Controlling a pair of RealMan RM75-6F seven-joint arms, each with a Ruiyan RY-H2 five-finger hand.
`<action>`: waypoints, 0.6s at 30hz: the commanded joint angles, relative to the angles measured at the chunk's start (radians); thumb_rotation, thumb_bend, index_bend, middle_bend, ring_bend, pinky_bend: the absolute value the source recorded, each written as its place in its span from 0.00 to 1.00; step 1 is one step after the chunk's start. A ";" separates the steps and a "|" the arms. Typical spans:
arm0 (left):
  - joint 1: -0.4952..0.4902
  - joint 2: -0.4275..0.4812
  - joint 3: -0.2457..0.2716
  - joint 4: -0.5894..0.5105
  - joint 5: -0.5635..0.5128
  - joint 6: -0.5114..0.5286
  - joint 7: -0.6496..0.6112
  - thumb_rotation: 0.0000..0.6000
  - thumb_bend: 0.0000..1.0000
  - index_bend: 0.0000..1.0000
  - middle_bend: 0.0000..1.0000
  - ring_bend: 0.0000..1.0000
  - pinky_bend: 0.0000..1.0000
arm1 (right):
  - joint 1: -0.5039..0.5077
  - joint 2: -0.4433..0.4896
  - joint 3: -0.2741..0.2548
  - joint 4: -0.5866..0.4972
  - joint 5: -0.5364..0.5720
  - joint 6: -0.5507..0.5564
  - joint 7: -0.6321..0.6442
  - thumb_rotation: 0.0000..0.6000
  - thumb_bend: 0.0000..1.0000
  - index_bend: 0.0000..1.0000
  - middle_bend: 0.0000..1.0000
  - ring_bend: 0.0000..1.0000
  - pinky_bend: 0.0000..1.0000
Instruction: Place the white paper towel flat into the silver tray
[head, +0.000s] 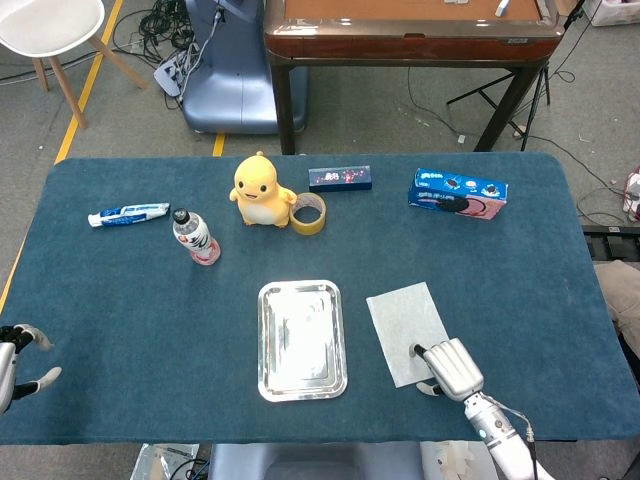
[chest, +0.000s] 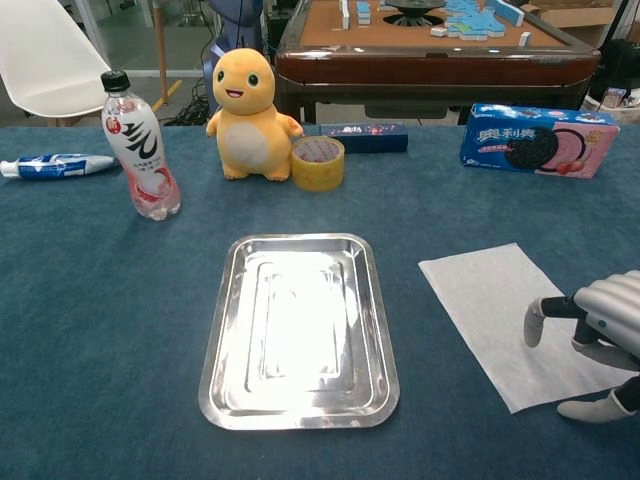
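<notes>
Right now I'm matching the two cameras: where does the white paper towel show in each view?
Head view: white paper towel lies lower centre-right, just right of the silver tray.
Chest view: it lies at right, right of the tray, the right hand over its right part.
Shared landmark: the yellow plush toy.
</notes>
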 joint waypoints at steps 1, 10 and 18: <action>0.000 0.000 0.000 -0.001 0.000 -0.001 0.001 1.00 0.07 0.55 0.48 0.38 0.68 | 0.000 -0.002 -0.003 0.004 0.000 0.001 0.008 1.00 0.19 0.44 1.00 1.00 1.00; 0.000 0.001 0.001 -0.002 -0.001 -0.003 0.001 1.00 0.07 0.55 0.48 0.38 0.68 | 0.000 -0.006 -0.005 0.009 0.003 0.007 0.029 1.00 0.32 0.48 1.00 1.00 1.00; 0.000 0.001 0.001 -0.003 -0.001 -0.005 0.002 1.00 0.07 0.55 0.48 0.38 0.68 | 0.003 -0.007 -0.002 0.005 0.017 -0.002 0.039 1.00 0.39 0.53 1.00 1.00 1.00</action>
